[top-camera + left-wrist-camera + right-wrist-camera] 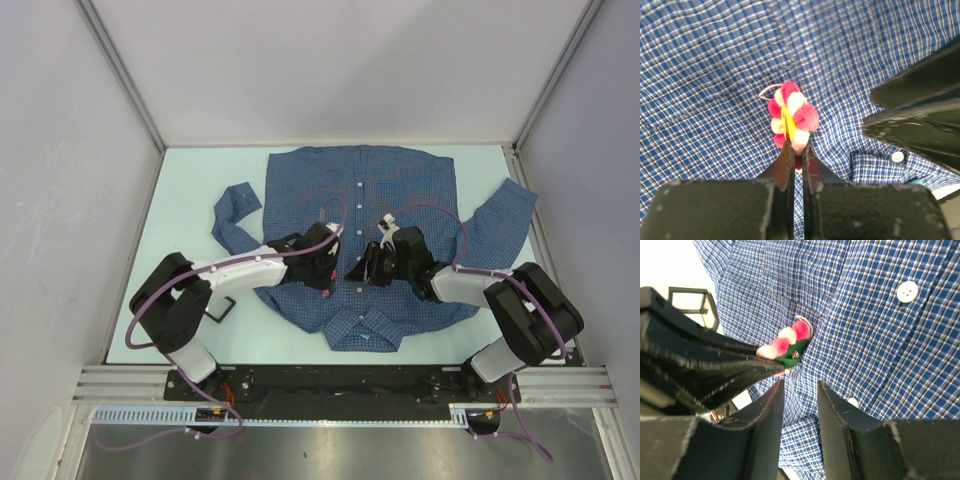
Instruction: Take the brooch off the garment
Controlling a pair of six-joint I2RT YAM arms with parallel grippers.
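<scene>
Left wrist view showed the left hand (796, 150) with its two fingers drawn almost together, pinching the lower edge of the brooch (792, 120). The brooch was a small flower of pink-red and pale puffs round a yellow centre. It stood on edge against the blue checked shirt (715, 65), with a thin loop showing at its upper left. A white button (897, 157) lay on the placket to the right, below the dark fingers of the other arm.

From the right wrist, the right hand (800, 390) had its fingers parted by a narrow gap. Nothing sat between them but shirt cloth beyond, and they held nothing. The brooch's green backing (796, 350) faced this camera, just above those fingertips. Whether the pin was through the cloth could not be told.

Seen from above, the shirt lay flat on the pale tabletop (190, 190), collar toward the arms. Both hands met over its front, the brooch just left of the button row.
</scene>
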